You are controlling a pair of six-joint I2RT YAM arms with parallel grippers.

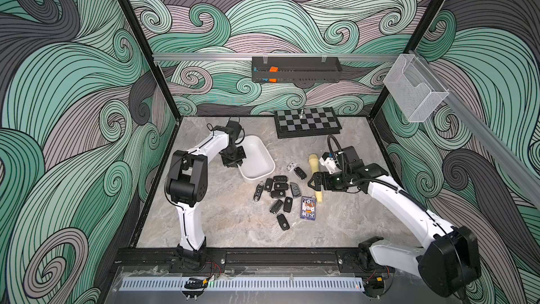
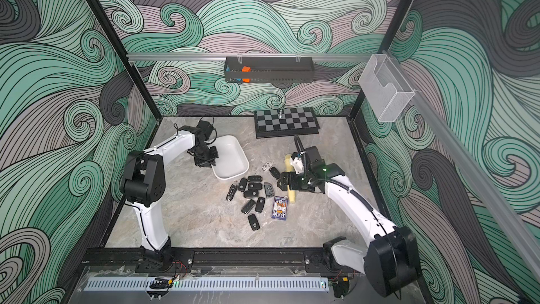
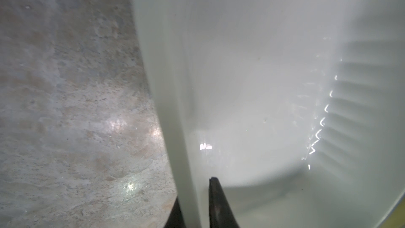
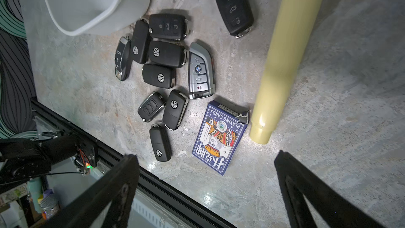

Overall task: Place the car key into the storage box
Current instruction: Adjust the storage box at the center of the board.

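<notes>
Black-fingered left gripper [image 1: 233,165] clamps the wall of the white shallow plastic storage box [image 1: 258,156]; black car key fobs [image 1: 281,186] cluster just beside it on the grey marbled tabletop [image 1: 233,223], flanked by a blue playing-card box [image 1: 308,207] and a cream cylinder [image 1: 313,166]; right gripper [image 1: 310,182] hovers nearby, jaws spread wide, empty

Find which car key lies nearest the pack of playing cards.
The silver-faced BMW key; its end almost touches the card pack, while the black keys lie farther off.

Grey marbled bench [image 1: 233,223] carrying a white storage box [image 1: 257,156], a cluster of car keys [image 1: 277,190] just beside it, a pack of playing cards [image 1: 308,207], a cream cylinder [image 1: 314,168] and a chessboard [image 1: 306,122].
</notes>
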